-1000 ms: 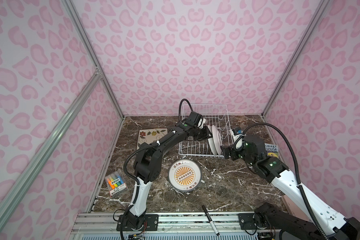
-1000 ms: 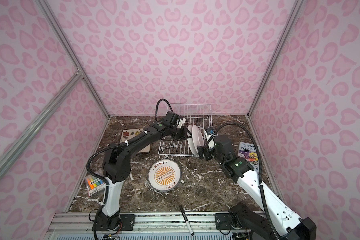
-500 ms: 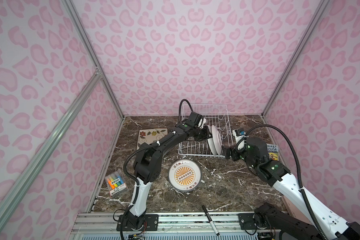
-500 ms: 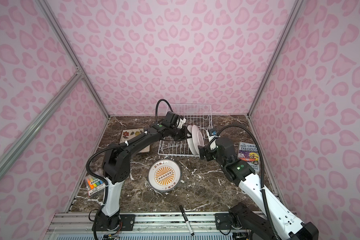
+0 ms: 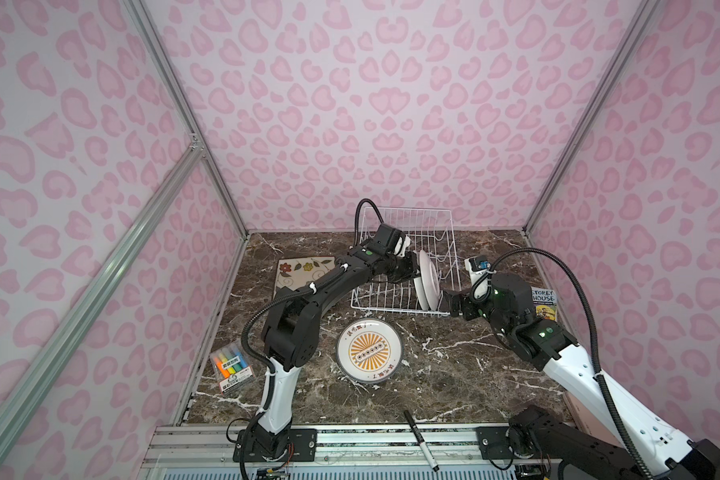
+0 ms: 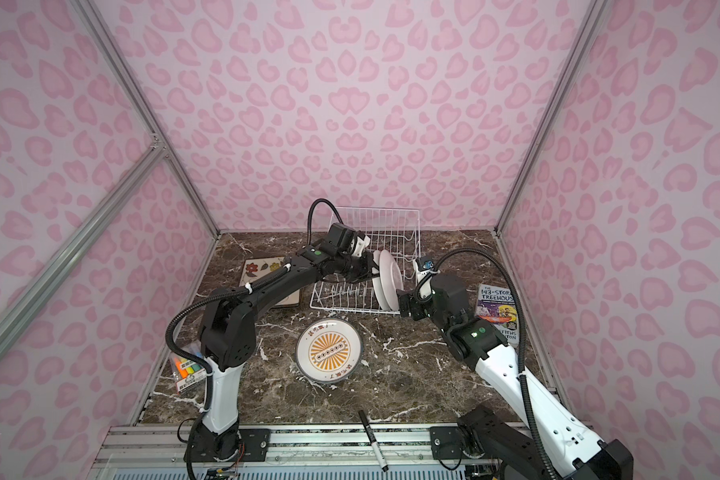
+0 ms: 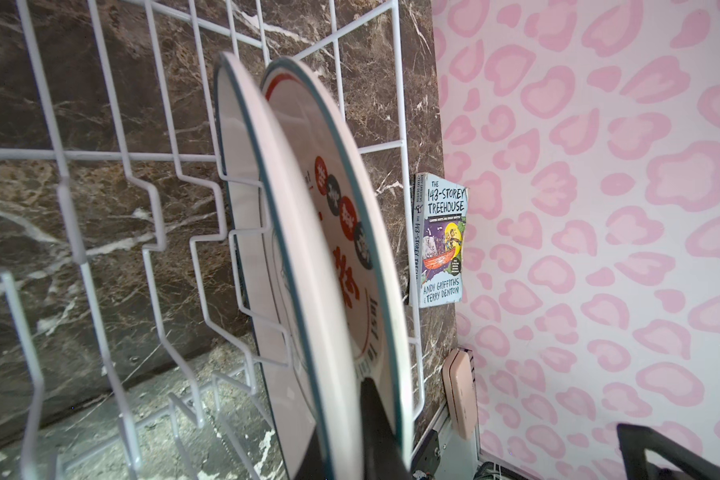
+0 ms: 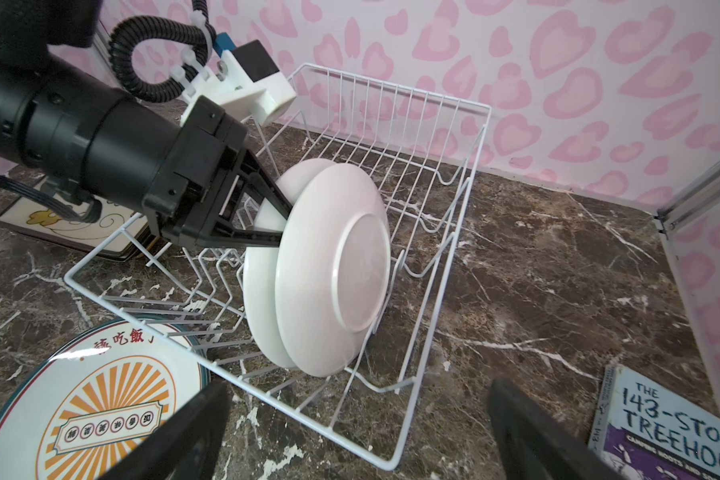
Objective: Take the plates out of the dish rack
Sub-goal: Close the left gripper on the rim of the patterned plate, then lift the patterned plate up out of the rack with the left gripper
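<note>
Plates (image 8: 333,266): 2 stand close together in the rack (image 8: 391,108); my left gripper (image 8: 283,228) pinches 1 rim, right gripper (image 5: 444,305) gapes empty; lifting could drag the neighbour

Pale pink walls (image 5: 391,104) printed with darker pink, heart-like blotches close the space on the left, right and far sides. Silver aluminium posts (image 5: 557,162) run up the far corners, and a slanted brace (image 5: 111,266) crosses the left wall. The table (image 5: 453,374) is dark brown marble with white veins. A metal rail (image 5: 350,436) borders its near edge. The light is even and soft.
</note>
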Robot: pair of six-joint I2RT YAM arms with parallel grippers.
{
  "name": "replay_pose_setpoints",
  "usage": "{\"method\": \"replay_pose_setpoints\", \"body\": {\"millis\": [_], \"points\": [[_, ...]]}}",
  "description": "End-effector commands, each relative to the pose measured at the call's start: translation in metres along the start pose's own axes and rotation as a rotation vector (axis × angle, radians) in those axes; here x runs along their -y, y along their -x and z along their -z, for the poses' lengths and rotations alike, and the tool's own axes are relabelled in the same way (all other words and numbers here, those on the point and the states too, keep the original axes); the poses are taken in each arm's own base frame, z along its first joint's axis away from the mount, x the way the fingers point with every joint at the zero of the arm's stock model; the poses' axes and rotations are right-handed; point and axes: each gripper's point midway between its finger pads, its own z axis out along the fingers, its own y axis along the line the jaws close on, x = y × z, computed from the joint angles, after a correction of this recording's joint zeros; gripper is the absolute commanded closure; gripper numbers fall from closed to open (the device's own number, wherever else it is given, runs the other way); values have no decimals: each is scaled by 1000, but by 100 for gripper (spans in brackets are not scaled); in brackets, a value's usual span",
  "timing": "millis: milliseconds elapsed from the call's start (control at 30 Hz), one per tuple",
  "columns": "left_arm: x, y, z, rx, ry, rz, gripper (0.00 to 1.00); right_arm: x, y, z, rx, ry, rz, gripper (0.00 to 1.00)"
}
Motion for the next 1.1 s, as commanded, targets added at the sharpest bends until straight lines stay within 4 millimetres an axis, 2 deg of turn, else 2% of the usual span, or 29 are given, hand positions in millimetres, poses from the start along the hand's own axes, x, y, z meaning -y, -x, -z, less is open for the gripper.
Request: {"method": "replay_pose_setpoints", "body": {"millis": [0,300,700,1067], "points": [[1,-4,7,-12,9,41,97,1,2,-4,13,0,2,1],[21,5,9,1,-62,46,97,3,2,-8,6,1,-15,1],[42,3,41,28,-72,-38,97,3,11,3,14,4,-50,1],[57,1,69,59,-79,-94,97,3,7,1,-17,2,-98,1]]}}
